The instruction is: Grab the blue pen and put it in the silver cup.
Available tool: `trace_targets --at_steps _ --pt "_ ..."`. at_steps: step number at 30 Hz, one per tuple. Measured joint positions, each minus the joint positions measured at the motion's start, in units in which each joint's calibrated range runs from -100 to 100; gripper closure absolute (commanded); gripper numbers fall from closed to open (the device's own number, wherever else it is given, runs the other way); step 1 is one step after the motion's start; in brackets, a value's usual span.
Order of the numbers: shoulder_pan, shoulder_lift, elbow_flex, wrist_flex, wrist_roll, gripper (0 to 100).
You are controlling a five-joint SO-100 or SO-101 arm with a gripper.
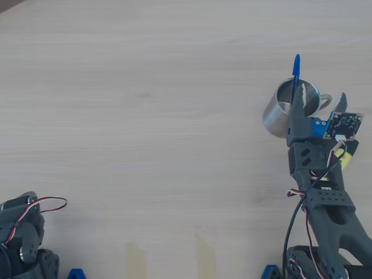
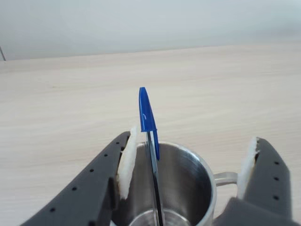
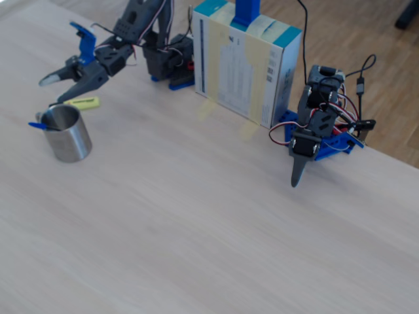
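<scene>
Inside shiny cylindrical silver cup: slim blue pen, prob. leaning; gripper agape.

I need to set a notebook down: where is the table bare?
Bare: the wide stretch left of the silver cup in the overhead view. Crowded: around the cup, with the blue pen, open gripper and yellow highlighter.

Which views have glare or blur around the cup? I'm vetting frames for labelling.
Wrist view: soft, even light; the silver cup shows only mild sheen inside, and the blue pen is sharp. Overhead view: pale, washed-out table, cup wall brightly reflective. Fixed view: slightly soft, the pen's cap small but readable above the rim.
</scene>
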Motion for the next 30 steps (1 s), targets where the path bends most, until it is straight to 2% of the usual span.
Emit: trace_targets --at_steps 5,17,30 --pt "-0.2 -2.7 0.0 1.3 0.0 53" --pt "-2.6 -9.1 7.0 1.4 -4.6 53" --pt "-4.8 -13.0 7.0 1.5 -4.8 53"
